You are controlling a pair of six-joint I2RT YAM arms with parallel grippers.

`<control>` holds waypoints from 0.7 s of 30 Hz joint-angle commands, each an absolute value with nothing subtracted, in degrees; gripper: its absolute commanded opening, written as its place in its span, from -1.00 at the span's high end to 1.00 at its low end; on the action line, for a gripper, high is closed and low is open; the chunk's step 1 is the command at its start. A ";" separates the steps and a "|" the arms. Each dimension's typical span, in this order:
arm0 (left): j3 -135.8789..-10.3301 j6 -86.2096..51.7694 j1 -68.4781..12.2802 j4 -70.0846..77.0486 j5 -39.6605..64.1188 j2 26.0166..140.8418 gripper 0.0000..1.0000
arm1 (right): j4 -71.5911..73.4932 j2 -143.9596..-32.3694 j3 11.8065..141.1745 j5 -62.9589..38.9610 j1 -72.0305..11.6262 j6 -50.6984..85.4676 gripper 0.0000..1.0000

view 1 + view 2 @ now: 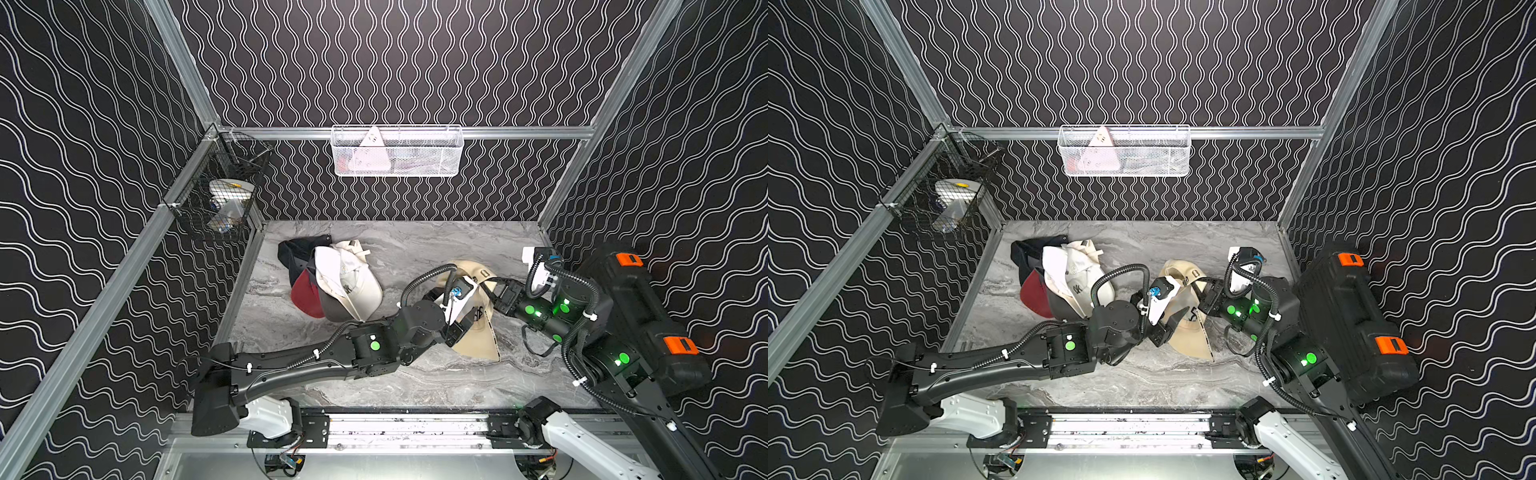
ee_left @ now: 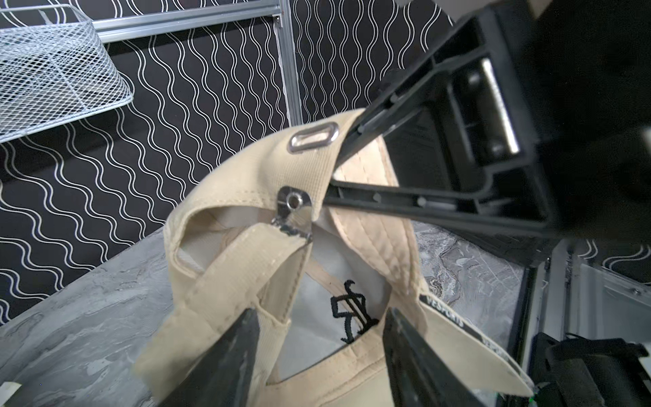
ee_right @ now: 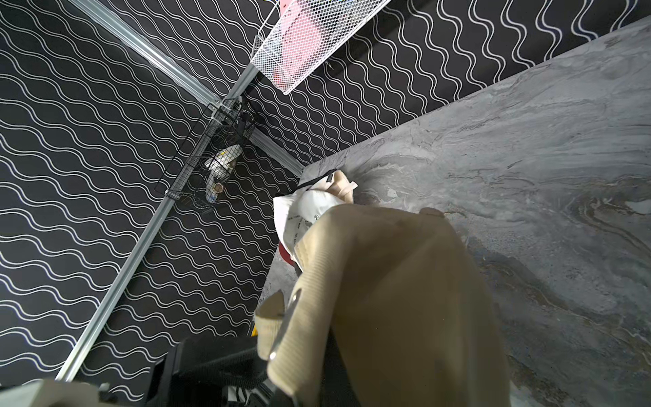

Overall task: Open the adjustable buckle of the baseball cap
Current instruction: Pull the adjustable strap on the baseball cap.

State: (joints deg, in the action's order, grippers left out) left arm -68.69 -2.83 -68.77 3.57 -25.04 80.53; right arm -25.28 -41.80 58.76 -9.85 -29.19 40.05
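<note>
Cap [image 2: 225, 190] buckle [image 2: 294, 211], maybe open: L wrist only

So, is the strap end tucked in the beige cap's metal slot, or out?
Out: the metal slot is empty; the strap end lies at the buckle.

Grey marbled tabletop [image 1: 415, 374], a heap of caps [image 1: 345, 282] lying at its far left

Robot test cell, laboratory type: aluminium framing [image 1: 519, 132] encloses wave-patterned wall panels [image 1: 395, 62], a marbled worktop [image 1: 436, 245], a wire basket [image 1: 397, 171] and a base rail [image 1: 407, 428].
</note>
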 commanded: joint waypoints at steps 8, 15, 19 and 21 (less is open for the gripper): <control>-69.91 0.40 -68.82 6.37 -28.91 80.72 -0.22 | -22.24 -42.14 59.37 -13.42 -29.27 41.46 1.00; -70.35 1.05 -68.82 6.24 -29.17 81.36 -0.13 | -23.82 -41.90 60.20 -14.06 -29.18 41.09 1.00; -69.10 1.40 -68.82 8.16 -29.27 80.91 -0.08 | -24.16 -41.75 60.55 -14.69 -29.20 41.17 1.00; -69.13 1.54 -68.82 8.35 -29.59 80.87 -0.04 | -24.27 -41.62 60.56 -14.94 -29.23 41.21 1.00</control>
